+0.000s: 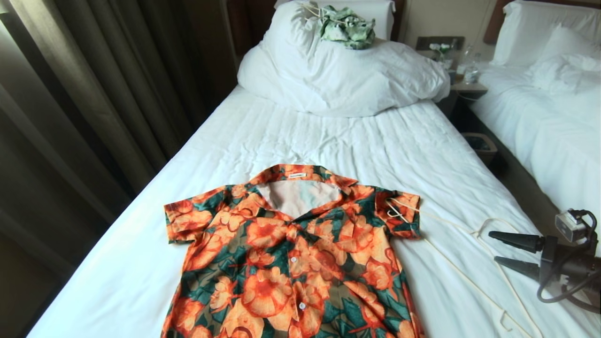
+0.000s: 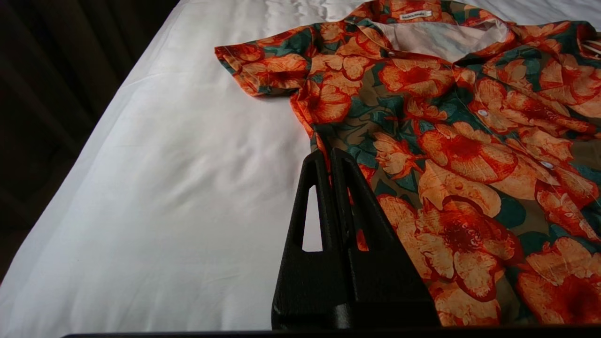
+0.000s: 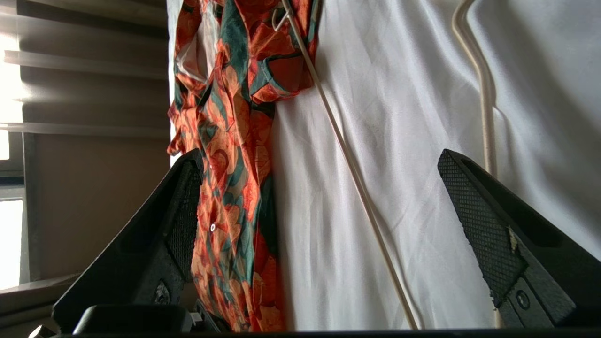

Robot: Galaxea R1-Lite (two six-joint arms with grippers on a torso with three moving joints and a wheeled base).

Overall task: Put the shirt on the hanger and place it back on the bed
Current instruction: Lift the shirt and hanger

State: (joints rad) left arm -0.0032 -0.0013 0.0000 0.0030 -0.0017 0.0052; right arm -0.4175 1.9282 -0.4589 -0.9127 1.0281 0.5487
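Here, right gripper [image 1: 490, 248] fingers [image 3: 488, 234] wide apart, empty

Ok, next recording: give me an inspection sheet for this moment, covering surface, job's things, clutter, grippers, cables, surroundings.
Surface: bed, white sheet, duvet bunched at the head.
Job's things: shirt flat, front up, collar open; hanger on the sheet beside it, one end on the shirt's sleeve.
Clutter: pale green garment with another hanger on the duvet.
Grippers: right gripper open, empty, near the hanger's hook; left gripper shut, empty, over the shirt's edge.
Cables: black cable at the right wrist.
Surroundings: curtain, second bed, nightstand.
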